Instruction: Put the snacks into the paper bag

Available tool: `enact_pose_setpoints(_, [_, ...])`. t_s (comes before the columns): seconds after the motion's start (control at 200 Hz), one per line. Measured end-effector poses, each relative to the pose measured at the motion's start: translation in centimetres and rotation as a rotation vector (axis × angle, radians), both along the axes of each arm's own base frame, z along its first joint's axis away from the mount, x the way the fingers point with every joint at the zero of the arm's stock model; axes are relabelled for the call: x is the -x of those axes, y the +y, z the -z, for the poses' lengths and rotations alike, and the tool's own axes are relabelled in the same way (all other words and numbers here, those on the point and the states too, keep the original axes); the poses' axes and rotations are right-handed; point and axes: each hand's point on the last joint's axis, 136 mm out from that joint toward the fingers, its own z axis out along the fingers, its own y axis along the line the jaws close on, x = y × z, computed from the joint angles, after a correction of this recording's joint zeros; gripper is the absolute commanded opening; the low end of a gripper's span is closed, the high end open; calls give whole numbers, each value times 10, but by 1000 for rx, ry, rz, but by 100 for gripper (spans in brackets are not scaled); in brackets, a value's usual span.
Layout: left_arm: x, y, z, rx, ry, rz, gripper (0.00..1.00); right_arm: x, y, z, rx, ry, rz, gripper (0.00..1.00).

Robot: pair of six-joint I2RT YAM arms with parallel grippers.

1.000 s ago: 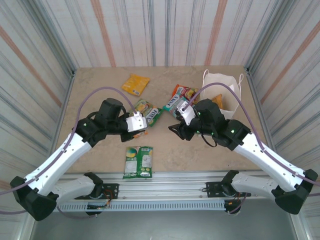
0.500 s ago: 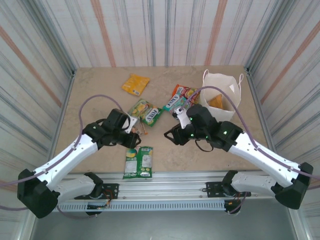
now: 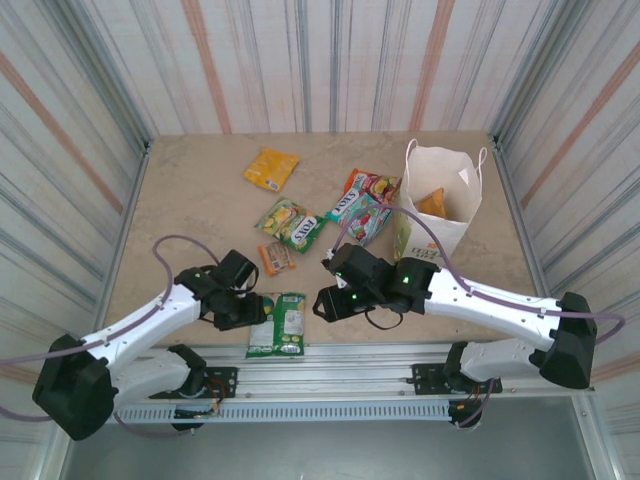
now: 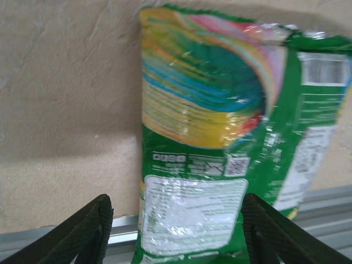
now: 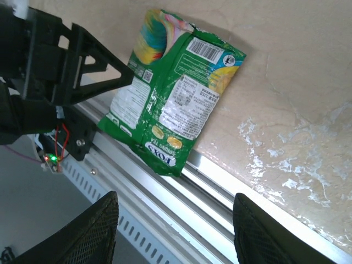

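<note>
- Over the last second both arms had drawn back toward the near rail (image 3: 340, 358). The left pincer (image 3: 250, 308) had left the small orange bar (image 3: 275, 260) lying on the table (image 3: 180, 200) just beyond it. The right pincer (image 3: 325, 300) had swung away from the paper bag (image 3: 440, 225).
- A green packet (image 3: 278, 323) lay flat between the two pincers, its near end hanging over the rail. It was shiny green, with a rainbow swirl at its far end and white label panels.
- The left pincer (image 4: 176, 220) stood with its jaws wide apart, gripping nothing, and the packet (image 4: 220, 137) lay straight ahead of it.
- The right pincer (image 5: 173, 225) was also spread and empty, with the packet (image 5: 176, 93) ahead of it.
- The right wrist view caught the barcode, the "FOX'S" print and the left pincer (image 5: 104, 69) beside the packet's edge. The left wrist view gave a small square code (blurred).
- The top view showed the bag upright, far right of the right pincer, white with cord handles and holding an orange packet (image 3: 432, 203). Beyond the pincers lay a yellow-green packet (image 3: 290, 222), a teal-red packet (image 3: 352, 208), a red-green packet (image 3: 372, 185) and a yellow-orange packet (image 3: 270, 168).
</note>
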Motion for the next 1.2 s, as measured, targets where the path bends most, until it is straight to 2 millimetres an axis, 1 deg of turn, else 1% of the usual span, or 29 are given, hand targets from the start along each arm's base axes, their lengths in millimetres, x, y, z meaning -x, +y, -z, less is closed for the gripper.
enact_pose_setpoints(0.12, [4,-2,11,-6,15,-1,65,0,0,0,1,0,0,57])
enact_pose_setpoints(0.22, [2,-6,16,3,9,-2,59,0,0,0,1,-1,0,57])
enact_pose_setpoints(0.376, [-3,-18,23,22,11,15,54,0,0,0,0,-2,0,55])
enact_pose_setpoints(0.436, [-7,-26,24,36,6,29,48,0,-1,-1,-2,-6,1,54])
enact_pose_setpoints(0.536, [-11,-40,26,56,4,61,32,0,-1,-4,-8,-11,-1,53])
enact_pose_setpoints(0.606, [-14,-50,24,69,-4,86,21,-1,-2,-6,-13,-18,2,53])
enact_pose_setpoints(0.666, [-18,-57,21,76,-17,103,14,-2,-3,-8,-18,-28,4,53])
enact_pose_setpoints(0.727, [-20,-62,18,77,-30,123,9,-4,-4,-11,-24,-40,11,53])
enact_pose_setpoints(0.847, [-22,-62,16,57,-43,140,3,-9,-8,-20,-43,-70,24,53])
enact_pose_setpoints(0.912, [-24,-61,11,47,-61,159,1,-12,-12,-27,-56,-96,29,53])
enact_pose_setpoints(0.982, [-28,-61,2,48,-100,180,0,-15,-15,-35,-79,-121,39,54])
enact_pose_setpoints(1.117, [-40,-68,-30,107,-227,217,0,-25,-21,-53,-118,-197,50,54])
enact_pose_setpoints(1.198, [-47,-75,-53,173,-325,235,0,-33,-23,-60,-131,-242,54,54])
